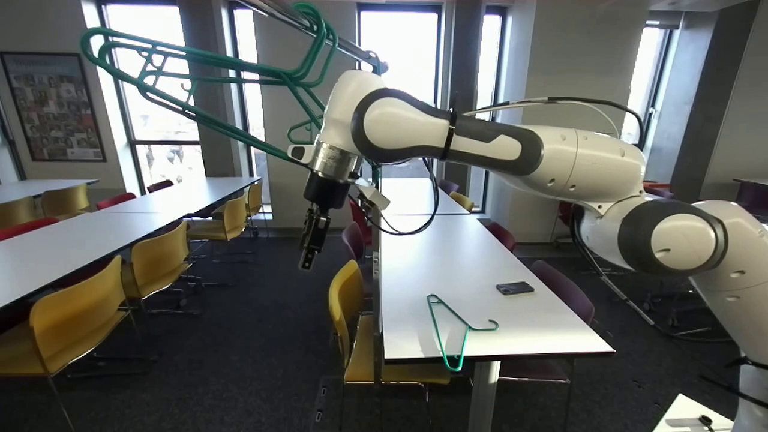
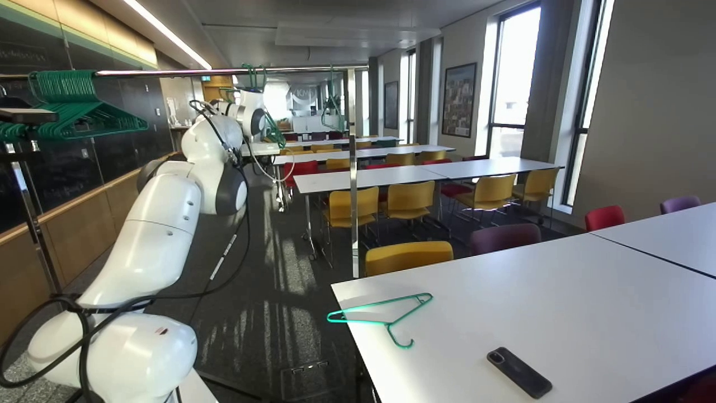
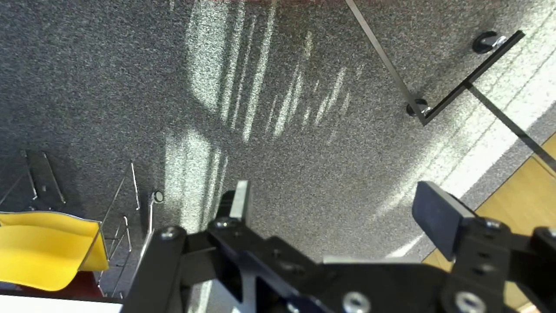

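Plainly, in an exterior view, green hangers [image 1: 291, 78] hang from a metal rail [image 1: 348, 47] high beside the white table [image 1: 432, 258] bearing a phone [image 1: 515, 288], with the gripper [image 1: 308, 259] pointing down below them, off the table's side; a loose hanger [image 1: 468, 328] lies on the table, one end past its edge. Beyond the table, a framed poster [image 1: 54, 114] has a blurred heading. In an exterior view, across from the table, faint writing [image 2: 21, 55] on a blackboard [image 2: 126, 154] and far-off wall lettering [image 2: 303, 94] are too small to read. In the wrist view, the gripper's fingers [image 3: 438, 215] stand wide apart above carpet [image 3: 304, 161].
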Motion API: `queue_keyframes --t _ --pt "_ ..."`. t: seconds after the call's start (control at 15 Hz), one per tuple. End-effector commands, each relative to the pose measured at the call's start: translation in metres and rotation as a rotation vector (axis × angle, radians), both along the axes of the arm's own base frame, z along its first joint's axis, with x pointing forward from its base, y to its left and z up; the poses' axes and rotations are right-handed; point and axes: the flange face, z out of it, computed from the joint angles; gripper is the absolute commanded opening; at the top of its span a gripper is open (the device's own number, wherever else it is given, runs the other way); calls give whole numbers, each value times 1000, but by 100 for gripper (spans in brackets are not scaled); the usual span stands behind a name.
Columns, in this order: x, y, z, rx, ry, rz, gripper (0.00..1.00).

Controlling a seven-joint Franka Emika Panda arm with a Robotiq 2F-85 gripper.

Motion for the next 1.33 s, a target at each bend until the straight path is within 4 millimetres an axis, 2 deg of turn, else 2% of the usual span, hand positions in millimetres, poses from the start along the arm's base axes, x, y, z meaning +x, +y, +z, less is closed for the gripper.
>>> queue_keyframes --t 0.0,0.07,0.2,0.27,0.47,0.67,0.87,0.93,1.07,1.27 --pt "-16 1 -23 -86 -36 47 100" --pt "-18 -1 -22 -88 -54 38 100" --pt "-25 -3 -7 -86 -139 20 100" --pt "-34 -3 5 -87 -187 31 100" --pt "-66 2 24 -106 -279 79 100" --pt "-100 5 33 -110 -333 118 100" --pt "-129 -1 37 -106 -360 138 100" --pt "-136 -4 34 -107 -358 144 100" --pt "-147 -12 14 -105 -291 154 100" --pt "-159 -26 -48 -98 -51 114 100"
